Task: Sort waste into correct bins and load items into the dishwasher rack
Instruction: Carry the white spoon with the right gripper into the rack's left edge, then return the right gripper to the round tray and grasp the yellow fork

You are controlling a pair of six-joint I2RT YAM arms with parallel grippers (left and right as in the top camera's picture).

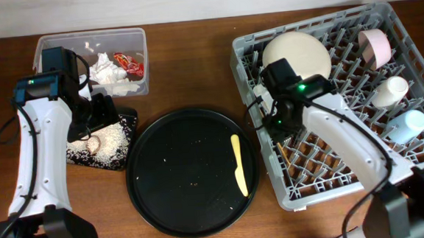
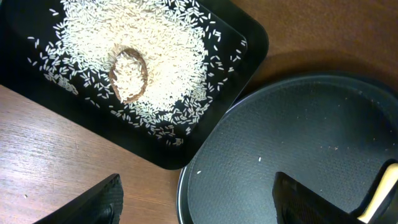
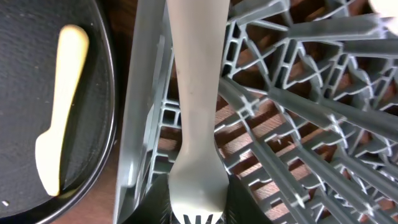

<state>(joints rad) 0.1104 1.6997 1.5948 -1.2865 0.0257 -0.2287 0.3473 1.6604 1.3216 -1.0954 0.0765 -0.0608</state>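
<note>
The grey dishwasher rack holds a cream bowl, a pink bowl, a white cup and a light blue cup. A thin wooden chopstick lies in it. My right gripper is shut on a white plastic fork, held over the rack's left edge. A pale yellow cutlery piece lies on the round black tray. My left gripper is open and empty, above the gap between the flat black tray and the round tray. The flat tray holds rice and a brown bit.
The clear tub at the back left holds crumpled white tissues and a red wrapper. A few rice grains are scattered on the round tray. Bare wooden table lies around the trays.
</note>
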